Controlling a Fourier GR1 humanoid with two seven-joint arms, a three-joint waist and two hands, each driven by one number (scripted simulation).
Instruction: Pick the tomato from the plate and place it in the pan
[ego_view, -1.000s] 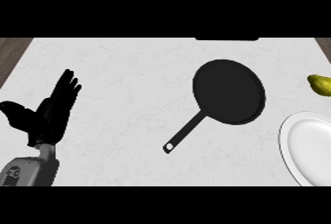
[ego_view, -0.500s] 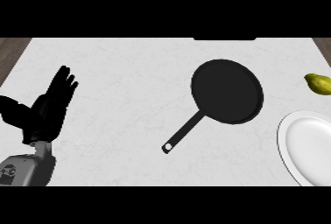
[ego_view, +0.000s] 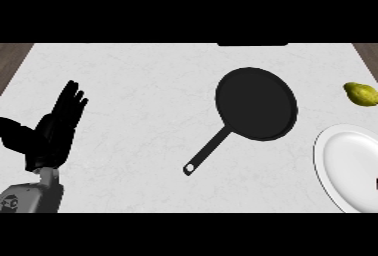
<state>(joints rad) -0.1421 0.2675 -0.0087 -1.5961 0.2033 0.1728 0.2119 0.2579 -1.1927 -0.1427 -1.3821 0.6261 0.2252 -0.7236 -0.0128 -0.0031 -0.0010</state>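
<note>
The black pan (ego_view: 256, 103) lies right of the counter's middle, its handle (ego_view: 207, 154) pointing toward the lower left. The white plate (ego_view: 347, 167) is cut off by the right edge, and the part that shows is bare. No tomato shows anywhere. My left hand (ego_view: 50, 135) stands open at the far left, fingers up, resting well away from the pan. A thin black sliver, which looks like part of my right hand (ego_view: 376, 183), shows at the right edge over the plate; the rest of it is hidden.
A yellow-green fruit (ego_view: 360, 94) lies on the counter near the right edge, above the plate. The white counter (ego_view: 148, 100) stretches between my left hand and the pan. A wooden floor strip (ego_view: 10, 60) shows past the counter's left edge.
Pan and plate have drifted slightly left in the view. The black sliver at the right edge is new. My left hand stays open in about the same place.
</note>
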